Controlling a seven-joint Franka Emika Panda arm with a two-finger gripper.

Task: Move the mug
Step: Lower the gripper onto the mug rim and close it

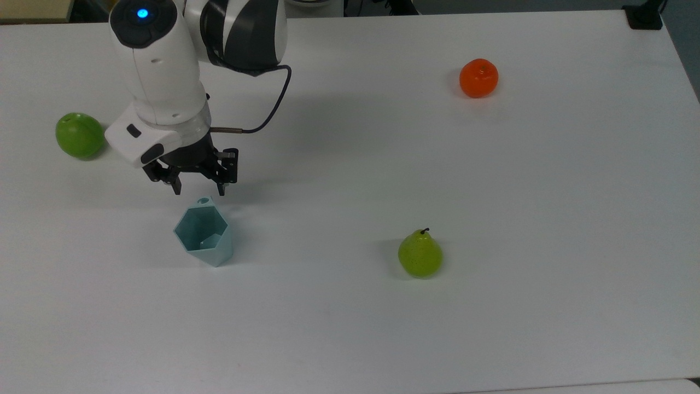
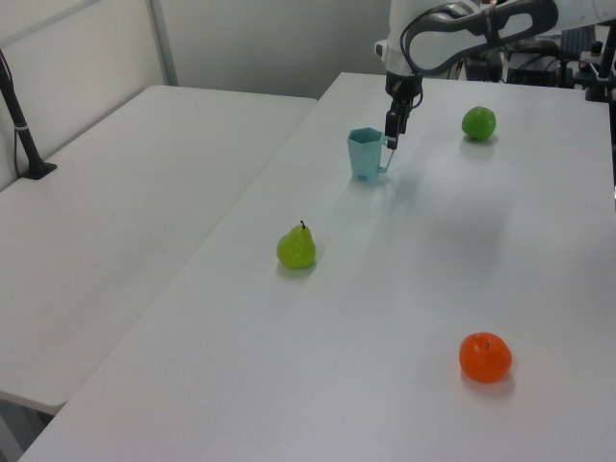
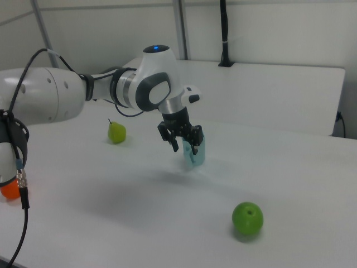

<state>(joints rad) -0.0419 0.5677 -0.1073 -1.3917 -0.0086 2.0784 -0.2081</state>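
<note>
The mug (image 1: 204, 234) is a pale blue-teal faceted cup with a hexagonal rim, upright on the white table, its small ring tab toward the top view's top. It also stands in the left view (image 2: 365, 154) and the right view (image 3: 195, 153). My gripper (image 1: 199, 189) hangs open just above the mug's ring tab, fingers pointing down and spread either side of it, holding nothing. In the left view the gripper (image 2: 393, 136) hovers over the mug's handle side; in the right view the gripper (image 3: 184, 147) is in front of the mug, partly covering it.
A green apple (image 1: 80, 135) lies at the top view's left, near the arm. A green pear (image 1: 420, 255) sits to the mug's right and an orange (image 1: 478, 77) at the far right. The white table (image 1: 492, 219) is wide and bare around them.
</note>
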